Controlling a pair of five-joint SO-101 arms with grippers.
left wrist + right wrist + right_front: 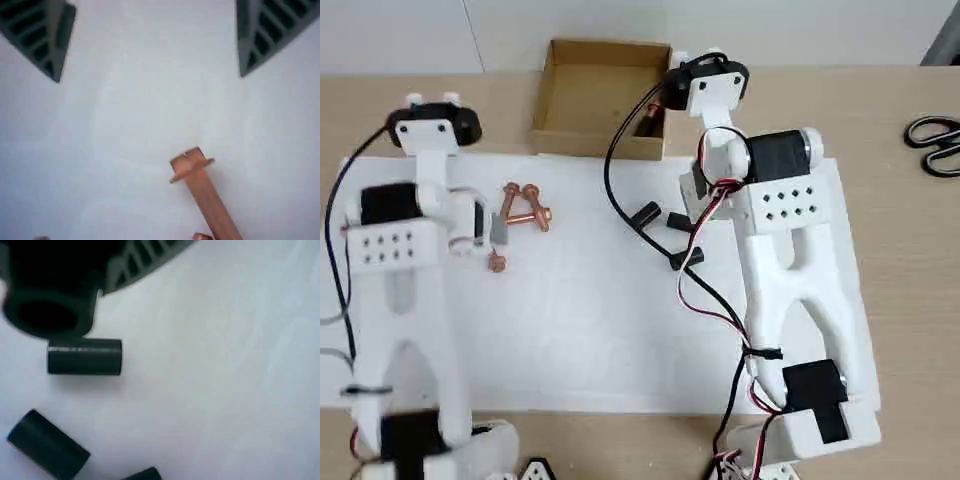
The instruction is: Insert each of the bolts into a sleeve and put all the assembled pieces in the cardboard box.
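White mat covers the tabletop. Left fingers hang spread above a bolt; right fingers clasp a black sleeve.

No text, number, label or sign can be read on anything here. The cardboard box at the far edge of the tabletop, the white sheet spread over it, the bolts and the sleeves all show plain, unmarked surfaces.
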